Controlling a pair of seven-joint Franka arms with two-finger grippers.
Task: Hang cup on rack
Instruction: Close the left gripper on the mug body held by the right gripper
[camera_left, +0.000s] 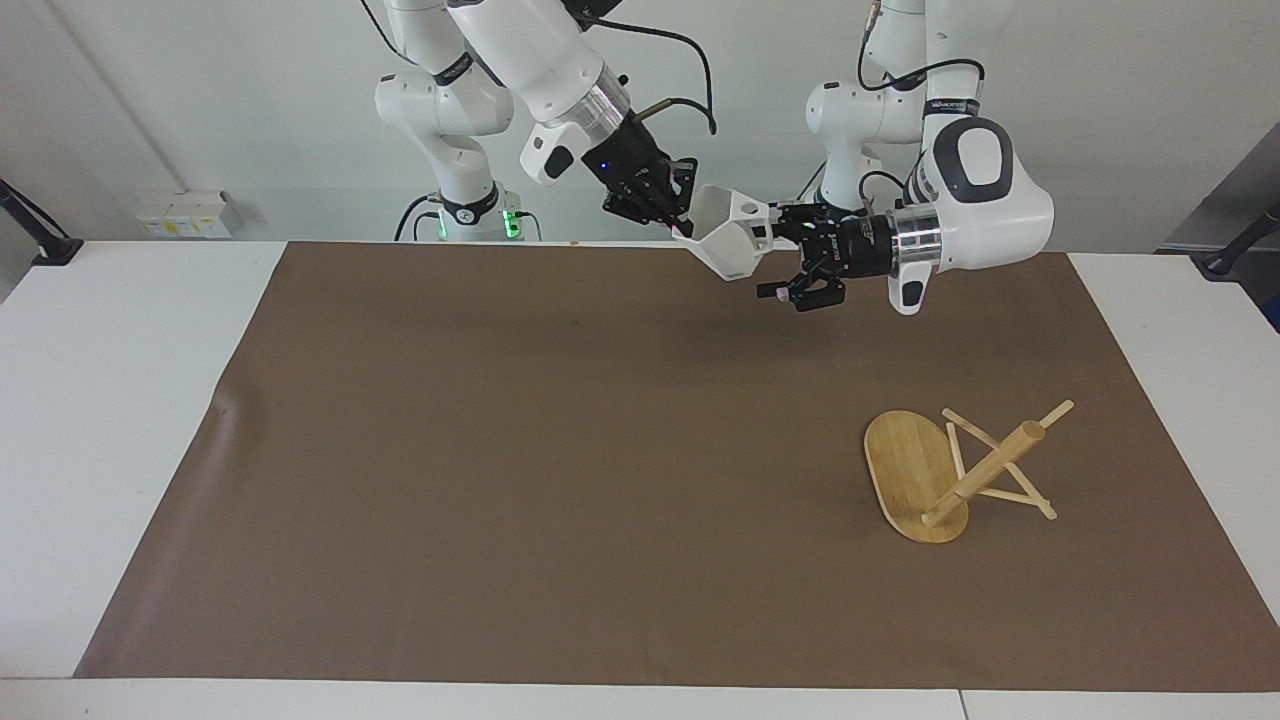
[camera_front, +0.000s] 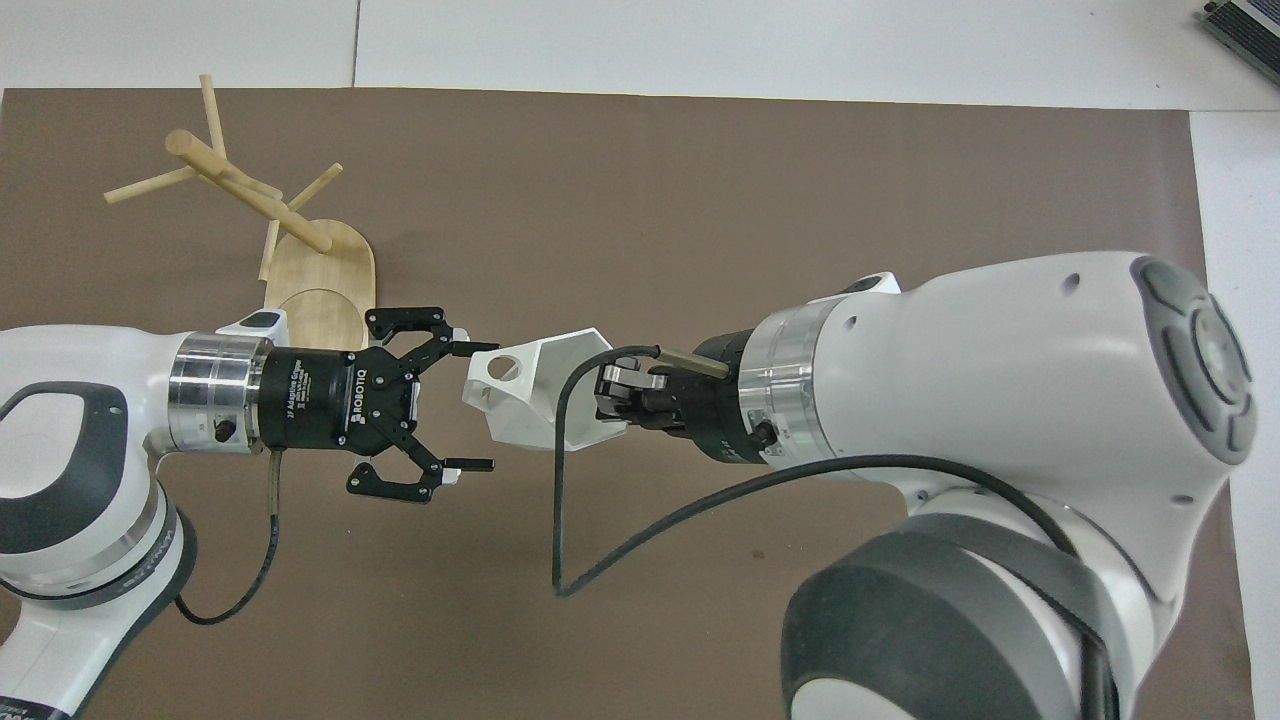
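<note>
high over the mat's robot-side edge, mid-handover. cup (camera_left: 733, 240) up in the air, pinched at its rim by right gripper (camera_left: 678, 222), fingers clamped shut on the wall, mouth tipped toward 10 o'clock in the facing view. left gripper (camera_left: 775, 262) level, pointing at the cup's blocky handle from 3 o'clock in that view, jaws spread wide, holding nothing; upper fingertip (camera_front: 478, 348) just beside the handle's round hole, lower one hanging clear below the cup's body. judged step: passing the cup from right to left, not yet taken.

next move, as a judgement: calls for easing the left gripper in so both fingers straddle the handle or the cup's wall, closing firmly, only then letting go on the right. calls also for a grip that leaves the handle's hole free, since a peg has to pass through it.

around: rack (camera_left: 945, 470) down on the brown mat (camera_left: 500, 450), toward the left arm's end, at about 5 o'clock from the cup in the facing view, well apart from it. appears upright, oval base flat on the mat, post standing, pegs up off the mat. likely ready for hanging: pegs free as it stands, so probably needs no righting first. black cable (camera_front: 556, 480) looping under the right wrist, near the cup, worth keeping clear of the fingers.
</note>
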